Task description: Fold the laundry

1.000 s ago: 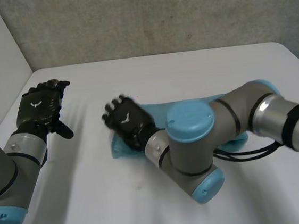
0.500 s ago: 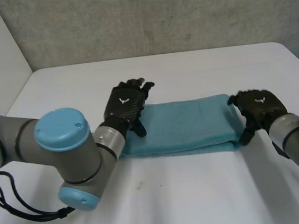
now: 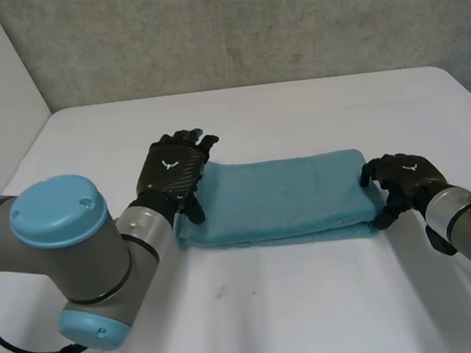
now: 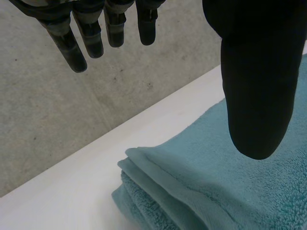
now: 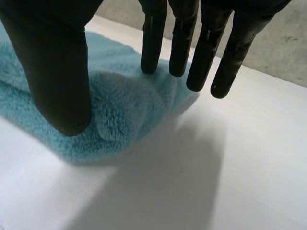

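The folded blue towel (image 3: 280,199) is seen mid-frame; the left hand (image 3: 170,175) is held open at its left end, the right hand (image 3: 404,176) open at its right end

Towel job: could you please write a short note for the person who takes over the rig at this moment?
The left hand is open, at the left end of the towel. The right hand is open, fingers straight, at its right end. The towel lies folded in a long strip on the table. Done: folds along its length. Left: probably one fold end to end.
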Action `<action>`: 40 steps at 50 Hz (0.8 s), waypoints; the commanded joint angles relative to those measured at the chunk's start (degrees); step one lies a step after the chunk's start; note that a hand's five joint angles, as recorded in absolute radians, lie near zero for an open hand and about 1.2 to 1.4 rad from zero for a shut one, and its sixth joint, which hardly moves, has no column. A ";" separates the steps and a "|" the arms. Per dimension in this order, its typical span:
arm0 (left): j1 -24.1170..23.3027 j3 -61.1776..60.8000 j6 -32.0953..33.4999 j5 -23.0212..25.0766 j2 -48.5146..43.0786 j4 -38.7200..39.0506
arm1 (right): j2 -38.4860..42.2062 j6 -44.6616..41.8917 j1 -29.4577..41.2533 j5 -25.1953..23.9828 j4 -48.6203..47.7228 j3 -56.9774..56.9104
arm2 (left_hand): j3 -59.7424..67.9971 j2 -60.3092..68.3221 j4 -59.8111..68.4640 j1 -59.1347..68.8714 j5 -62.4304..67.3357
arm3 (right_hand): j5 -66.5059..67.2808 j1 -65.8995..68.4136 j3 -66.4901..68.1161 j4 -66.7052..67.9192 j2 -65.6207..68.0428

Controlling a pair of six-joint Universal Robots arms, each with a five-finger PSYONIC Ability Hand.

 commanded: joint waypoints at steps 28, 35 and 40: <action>9.06 -8.75 -0.45 -0.10 13.68 -0.35 | 7.69 1.49 24.56 7.31 5.64 -33.85 | 0.37 0.59 0.38 -0.23 -1.76 | 48.50 52.03 48.74 48.73 48.28; 12.31 -10.07 -1.41 -0.19 16.93 -0.35 | 21.46 0.88 39.74 6.26 7.31 -46.58 | 0.37 0.59 0.38 -0.23 -1.76 | 48.50 52.03 48.74 48.73 48.28; 12.58 -9.81 -2.11 -0.10 16.76 -0.43 | 27.54 -2.71 42.22 7.66 10.29 -49.39 | 0.37 0.59 0.38 -0.23 -1.76 | 48.50 52.03 48.74 48.73 48.28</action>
